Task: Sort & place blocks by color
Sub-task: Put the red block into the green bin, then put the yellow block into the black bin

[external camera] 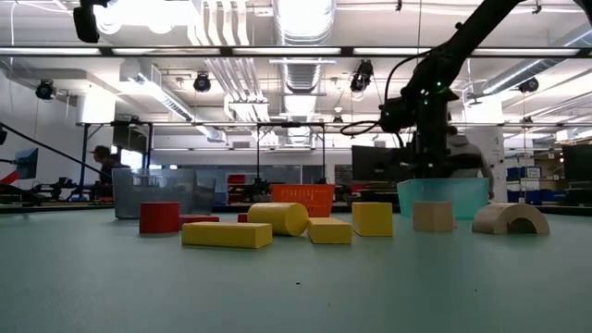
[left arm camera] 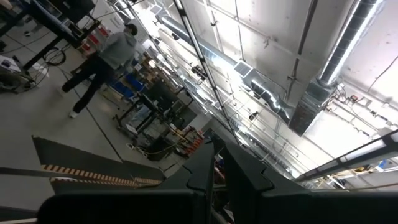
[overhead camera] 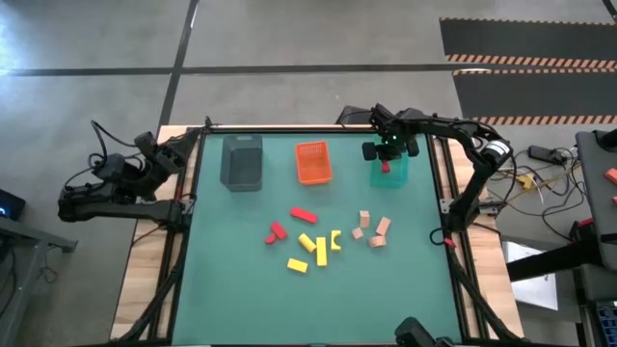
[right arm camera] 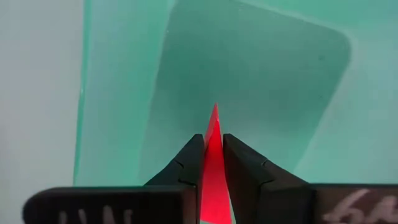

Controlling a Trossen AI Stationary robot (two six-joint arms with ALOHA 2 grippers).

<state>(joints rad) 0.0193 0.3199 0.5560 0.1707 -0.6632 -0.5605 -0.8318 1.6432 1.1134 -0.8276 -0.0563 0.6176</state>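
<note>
My right gripper point(right arm camera: 213, 146) hangs over the teal tray point(overhead camera: 393, 175) at the table's far right, shut on a small red block point(right arm camera: 213, 127). On the table's middle lie loose blocks: three red ones point(overhead camera: 303, 214), several yellow ones point(overhead camera: 307, 241) and several tan ones point(overhead camera: 383, 226), each resting flat on the green mat. My left gripper point(left arm camera: 214, 171) is shut on nothing, parked off the table's far left corner point(overhead camera: 178, 154) and pointing up into the room. My right gripper pinches the red block point(right arm camera: 213, 163) between its two fingers point(right arm camera: 186, 165), which come from above and point down. The block's narrow end point(right arm camera: 214, 118) sticks out past the fingertips. It hangs clear above the teal tray's floor point(right arm camera: 261, 74).
A dark grey tray point(overhead camera: 242, 161) and an orange tray point(overhead camera: 312, 162) stand in a row with the teal one along the far edge. The nearest quarter of the mat point(overhead camera: 318, 308) bears nothing. A person walks in the room beyond, seen in the left wrist view.
</note>
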